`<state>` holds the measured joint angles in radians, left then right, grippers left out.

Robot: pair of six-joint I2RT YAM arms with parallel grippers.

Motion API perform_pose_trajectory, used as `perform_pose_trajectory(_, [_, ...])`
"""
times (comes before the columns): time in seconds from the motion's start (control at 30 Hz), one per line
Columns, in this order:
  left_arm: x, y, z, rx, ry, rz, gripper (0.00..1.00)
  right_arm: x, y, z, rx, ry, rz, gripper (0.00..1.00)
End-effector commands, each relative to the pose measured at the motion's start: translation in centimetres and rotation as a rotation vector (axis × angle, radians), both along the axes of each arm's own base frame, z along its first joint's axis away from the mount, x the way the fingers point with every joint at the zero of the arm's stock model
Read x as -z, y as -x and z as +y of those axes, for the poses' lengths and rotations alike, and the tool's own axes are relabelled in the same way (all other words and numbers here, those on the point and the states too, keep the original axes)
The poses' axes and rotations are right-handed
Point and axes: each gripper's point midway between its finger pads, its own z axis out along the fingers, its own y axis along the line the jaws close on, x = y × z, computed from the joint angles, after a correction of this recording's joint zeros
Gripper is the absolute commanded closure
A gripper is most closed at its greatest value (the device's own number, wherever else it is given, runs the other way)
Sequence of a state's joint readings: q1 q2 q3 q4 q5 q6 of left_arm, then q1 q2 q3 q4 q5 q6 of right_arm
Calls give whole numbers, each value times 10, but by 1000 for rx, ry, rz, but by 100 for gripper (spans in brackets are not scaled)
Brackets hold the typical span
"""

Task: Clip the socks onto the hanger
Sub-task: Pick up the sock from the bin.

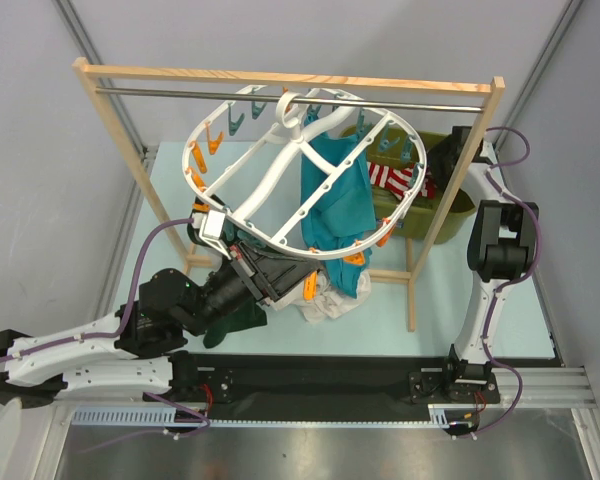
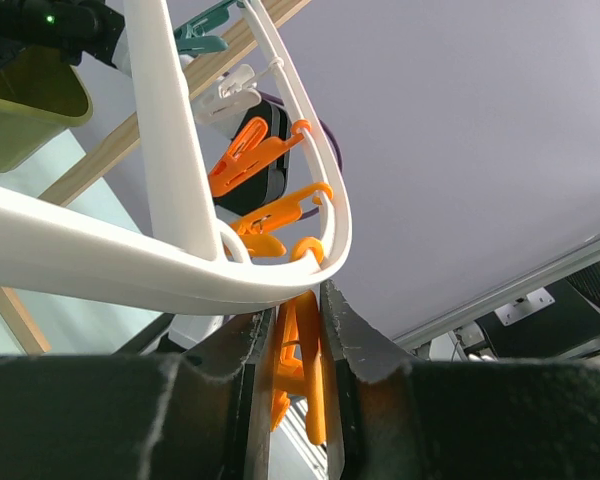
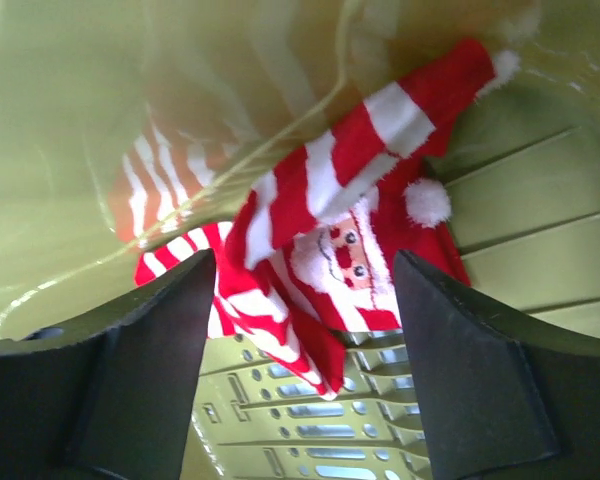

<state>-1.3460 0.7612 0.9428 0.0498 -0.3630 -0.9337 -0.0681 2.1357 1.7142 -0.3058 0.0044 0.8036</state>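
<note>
**Left clamped, right spread wide**

Left arm (image 1: 75, 352): lies low along the near edge of the worktop, doubles back at the elbow, then angles up and forward toward the middle. Ends in the left pincer (image 2: 298, 312), jaws pressed together on an orange clip (image 2: 305, 380), dark fingers (image 2: 365, 350) pointing upward in the wrist view.

Right arm (image 1: 477, 300): rises from its base at the near edge, bends at a black elbow joint, then leans forward and inward at the far right. Carries the right pincer (image 3: 302, 290) tipped downward, jaws spread wide, gripping nothing, both fingers (image 3: 150, 340) well apart.
</note>
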Motion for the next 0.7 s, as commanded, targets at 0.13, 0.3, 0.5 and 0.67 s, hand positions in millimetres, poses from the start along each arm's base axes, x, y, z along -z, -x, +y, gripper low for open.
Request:
perform_pose_trajectory(0.13, [-2, -2, 3, -17, 0, -21, 100, -61, -15, -15, 97, 9, -114, 23])
perform_pose_trajectory(0.3, [-1, -2, 3, -15, 0, -19, 100, -63, -16, -25, 217, 38, -78, 20])
perform_pose_trajectory(0.5, [-3, 0, 1, -5, -7, -28, 100, -41, -9, -33, 348, 63, 20, 35])
perform_pose_trajectory(0.67, [-1, -1, 1, -8, -6, -25, 100, -31, -10, -35, 364, 89, 40, 43])
